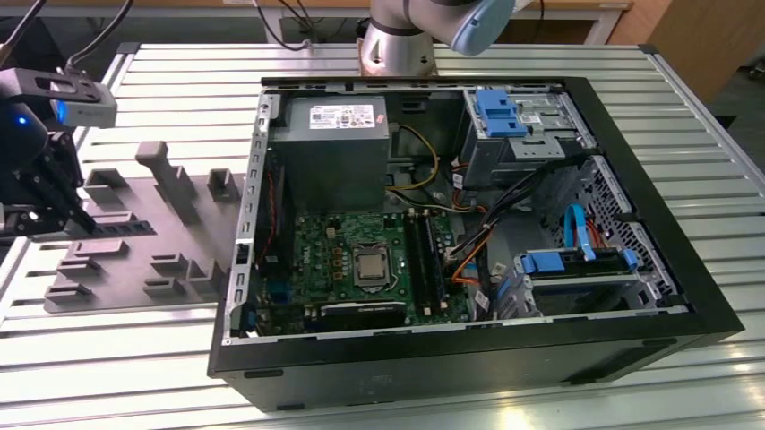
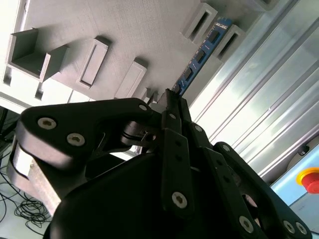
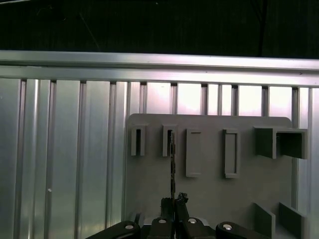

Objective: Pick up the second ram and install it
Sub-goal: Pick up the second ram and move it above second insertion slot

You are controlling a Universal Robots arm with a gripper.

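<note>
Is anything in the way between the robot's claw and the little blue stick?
Nothing visible is. In the second wrist view the gripper sits right at the near end of the second ram, which reaches out over the gray holder.

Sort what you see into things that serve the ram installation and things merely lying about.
For the job: ram, gripped by the end effector; grey holder; motherboard; memory slots.
Just there: power supply; drive cages; cables; red button.
</note>
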